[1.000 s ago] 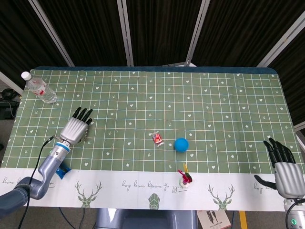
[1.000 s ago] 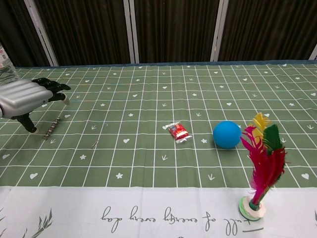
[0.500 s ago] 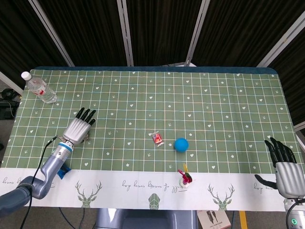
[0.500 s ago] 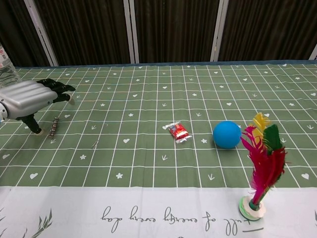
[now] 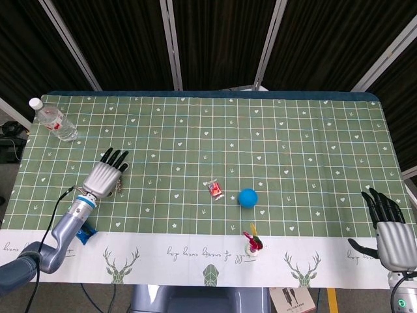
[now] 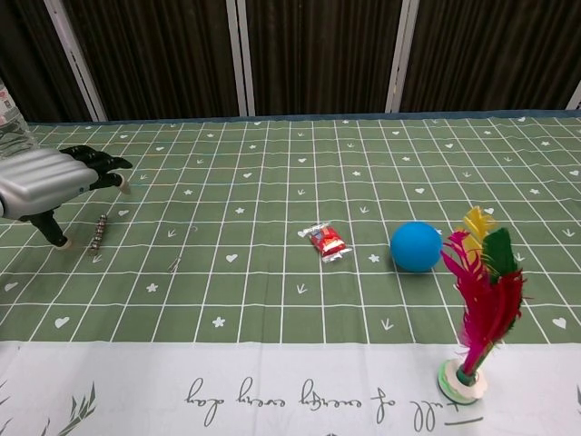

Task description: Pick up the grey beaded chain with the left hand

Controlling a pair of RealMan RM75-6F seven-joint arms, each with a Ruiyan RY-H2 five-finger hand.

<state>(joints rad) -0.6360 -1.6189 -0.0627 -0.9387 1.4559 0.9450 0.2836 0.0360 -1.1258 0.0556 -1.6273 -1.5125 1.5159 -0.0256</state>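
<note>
The grey beaded chain (image 6: 98, 232) lies stretched on the green cloth at the left; in the head view the grey beaded chain (image 5: 120, 185) shows beside the fingers. My left hand (image 6: 45, 183) hovers just over and to the left of it, palm down, fingers spread, holding nothing; the same left hand (image 5: 104, 175) shows in the head view. Its thumb tip points down close to the chain's near end. My right hand (image 5: 389, 233) is held open at the table's near right corner, far from the chain.
A red sachet (image 6: 327, 242), a blue ball (image 6: 416, 246) and a feathered shuttlecock (image 6: 478, 304) sit mid-table and right. A plastic bottle (image 5: 54, 120) lies at the far left. A small blue object (image 5: 85, 232) lies under my left forearm.
My left hand shifted a little right and forward, then back left; it stays above the chain without gripping it. The chain has turned slightly; the right hand has not moved.
</note>
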